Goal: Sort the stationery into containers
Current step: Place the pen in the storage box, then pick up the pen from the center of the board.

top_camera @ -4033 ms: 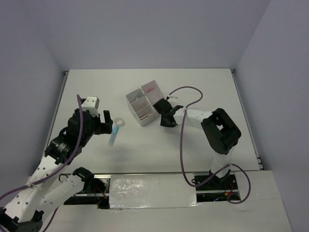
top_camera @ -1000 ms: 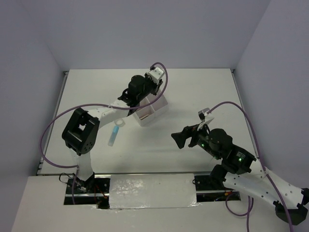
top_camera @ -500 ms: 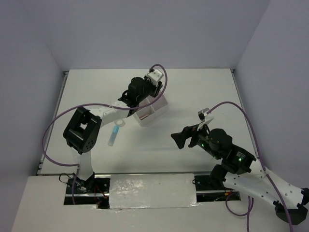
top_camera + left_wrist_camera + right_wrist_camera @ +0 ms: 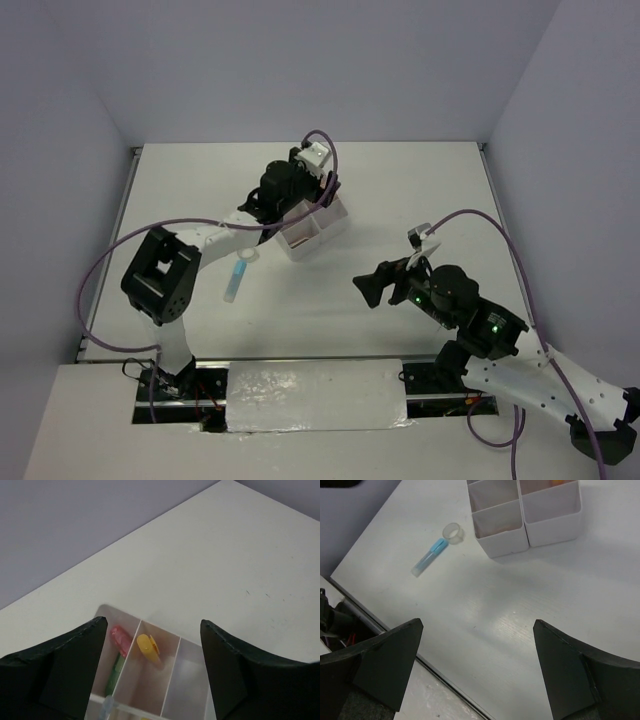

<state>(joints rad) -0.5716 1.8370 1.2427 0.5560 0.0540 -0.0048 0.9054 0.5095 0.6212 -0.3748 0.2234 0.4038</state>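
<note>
The table (image 4: pixel 520 610) is plain white. The organiser (image 4: pixel 502 542) is white-grey, and holds a pink piece (image 4: pixel 120 636), a yellow piece (image 4: pixel 146 646) and a green pen (image 4: pixel 115 667). The highlighter (image 4: pixel 427 559) is pale with a blue cap. The tape roll (image 4: pixel 454 540) is clear. The left end effector (image 4: pixel 154 624) and right end effector (image 4: pixel 477 624) are black, and the cable (image 4: pixel 470 212) is purple.

- Desk (image 4: pixel 520 630): white, matt, smooth, with faint fine streaks in the right wrist view.
- Organiser (image 4: pixel 502 542): pale grey-white plastic, thin walls, slightly see-through, with a soft sheen.
- Marker (image 4: pixel 429 557): cloudy clear plastic barrel with an opaque blue section.
- Tape roll (image 4: pixel 453 532): clear and glossy.
- Pink piece (image 4: pixel 120 636) and yellow piece (image 4: pixel 146 646) inside the organiser: smooth, shiny plastic.
- Left end effector (image 4: pixel 154 624): fingers (image 4: pixel 65 665) of black matt plastic, faintly grainy. Right end effector (image 4: pixel 477 625): same finish.
- Strip (image 4: pixel 315 395) at the desk's near edge: white, crinkled, shiny like film.
</note>
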